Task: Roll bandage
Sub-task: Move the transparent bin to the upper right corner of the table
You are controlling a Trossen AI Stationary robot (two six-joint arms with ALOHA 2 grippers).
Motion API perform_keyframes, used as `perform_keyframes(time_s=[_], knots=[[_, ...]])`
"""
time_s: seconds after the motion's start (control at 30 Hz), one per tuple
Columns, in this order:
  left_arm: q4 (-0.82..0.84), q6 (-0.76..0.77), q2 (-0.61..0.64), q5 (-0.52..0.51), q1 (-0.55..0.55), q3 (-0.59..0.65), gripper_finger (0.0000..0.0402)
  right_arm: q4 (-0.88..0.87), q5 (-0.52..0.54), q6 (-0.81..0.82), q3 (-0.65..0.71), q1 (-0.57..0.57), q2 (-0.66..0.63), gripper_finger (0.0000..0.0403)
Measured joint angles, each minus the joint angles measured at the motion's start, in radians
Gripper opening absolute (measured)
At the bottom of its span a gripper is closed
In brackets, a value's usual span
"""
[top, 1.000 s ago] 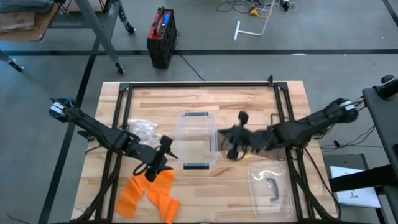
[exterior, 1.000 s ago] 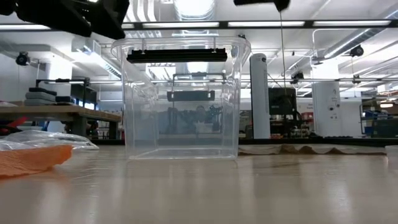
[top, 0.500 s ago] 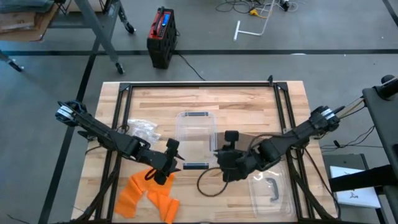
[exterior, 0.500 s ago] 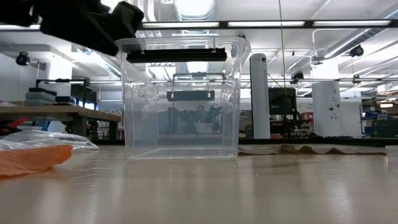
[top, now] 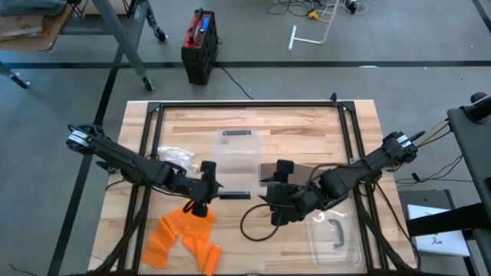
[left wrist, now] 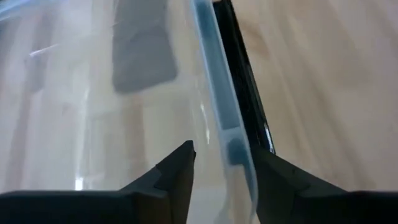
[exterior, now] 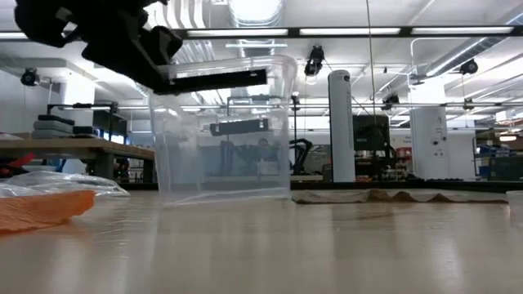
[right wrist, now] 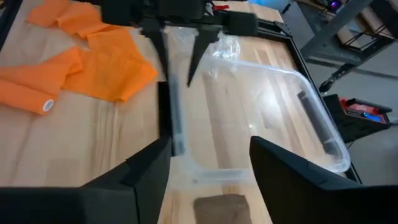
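Observation:
A crumpled orange bandage (top: 184, 238) lies spread on the table near the front left; the right wrist view shows one end of the bandage (right wrist: 93, 62) rolled up. No gripper touches it. A clear plastic box (top: 238, 161) with black latches sits tipped mid-table. My left gripper (top: 207, 188) is at its near rim, closing on it. My right gripper (top: 278, 205) hangs open above the table just right of the box, with nothing between its fingers (right wrist: 209, 142). My left gripper straddles the rim of the box's near wall (left wrist: 227, 143), beside the black latch. One finger is on the inner side of the wall and one on the outer. The fingers slant down from the table's left. The box is tipped, its base partly on the table (exterior: 225, 196).
A clear plastic bag (top: 176, 161) lies left of the box. A clear lid with a black handle (top: 334, 230) lies near the front right. A flat brown patch (right wrist: 224, 208) shows on the wood under my right gripper. A black cable loop (top: 257, 226) hangs near it.
My right gripper has swung from the box's right side toward the near edge and has opened. My left gripper has moved right to the box's near rim and narrowed on it. The box has slid toward the far edge and tipped.

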State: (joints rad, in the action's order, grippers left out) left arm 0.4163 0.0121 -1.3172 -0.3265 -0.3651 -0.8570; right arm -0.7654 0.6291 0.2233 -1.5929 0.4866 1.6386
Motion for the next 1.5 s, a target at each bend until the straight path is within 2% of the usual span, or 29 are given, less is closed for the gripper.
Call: perform_keyframes(time_s=[0.23,0.37,0.5,0.6,0.73,0.83,0.93,1.1,1.23,1.37,1.5], knots=[[0.017,-0.119,0.057,-0.029,0.117,0.002,0.0089,0.003,0.000,0.015,0.000,0.000,0.006,0.0185],[-0.067,-0.226,0.052,-0.038,0.196,0.002,0.0082,0.042,0.001,0.012,0.002,-0.003,0.032,0.0187],[-0.178,-0.324,0.042,-0.032,0.225,0.002,0.0099,0.131,0.002,-0.010,0.003,-0.013,0.074,0.0207],[-0.201,-0.336,0.058,-0.032,0.224,-0.003,0.0125,0.227,0.004,-0.045,0.003,-0.017,0.095,0.0224],[-0.173,-0.242,0.121,-0.030,0.172,-0.040,0.0166,0.406,0.080,-0.151,0.003,-0.018,0.098,0.0230],[-0.213,-0.169,0.168,0.030,0.108,-0.026,0.0192,0.566,0.116,-0.275,0.003,-0.018,0.087,0.0220],[-0.368,-0.147,0.181,0.084,0.033,0.038,0.0206,0.760,0.107,-0.403,0.008,-0.018,0.078,0.0206],[-0.769,-0.186,0.143,0.079,-0.037,0.165,0.0209,1.097,0.040,-0.579,0.023,-0.034,0.078,0.0186],[-0.963,-0.189,0.084,0.076,-0.039,0.218,0.0200,1.213,-0.023,-0.577,0.025,-0.070,0.077,0.0171],[-0.985,-0.187,0.040,0.043,-0.039,0.225,0.0188,1.226,-0.022,-0.472,0.048,-0.110,0.077,0.0153],[-0.961,-0.186,0.033,0.003,-0.039,0.205,0.0181,1.353,0.099,-0.455,0.132,-0.131,0.077,0.0128]])
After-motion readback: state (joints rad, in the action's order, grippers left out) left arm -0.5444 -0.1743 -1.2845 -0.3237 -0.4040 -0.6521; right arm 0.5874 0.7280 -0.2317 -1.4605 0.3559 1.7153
